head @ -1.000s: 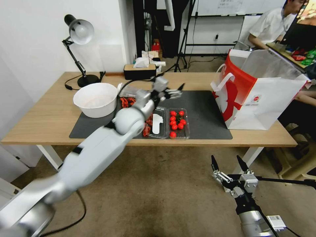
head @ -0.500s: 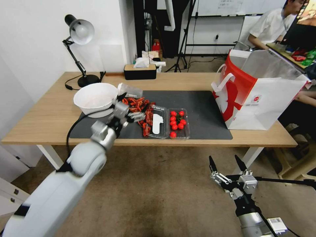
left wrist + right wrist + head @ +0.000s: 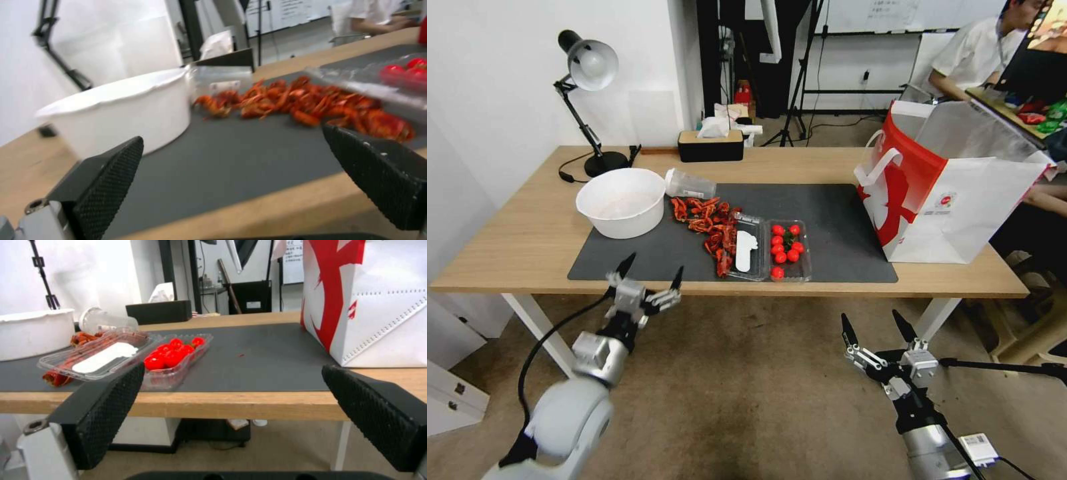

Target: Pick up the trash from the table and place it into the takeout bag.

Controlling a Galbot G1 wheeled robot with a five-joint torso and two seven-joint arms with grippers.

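Between picks: both end effectors empty and spread, left end effector [image 3: 647, 279] low before the worktop [image 3: 527, 233], right end effector [image 3: 875, 331] about as low; next, reaching for the clear plastic cup [image 3: 690, 184] lying beside the white bowl [image 3: 620, 200], well apart from the takeout bag [image 3: 954, 187].

Bowl [image 3: 621, 201]: on mat [image 3: 834, 213], left end.
Cup [image 3: 689, 184]: lying just right of bowl.
Trays [image 3: 774, 249]: mat's front middle.
Takeout bag [image 3: 954, 187]: table's [image 3: 514, 240] right end.
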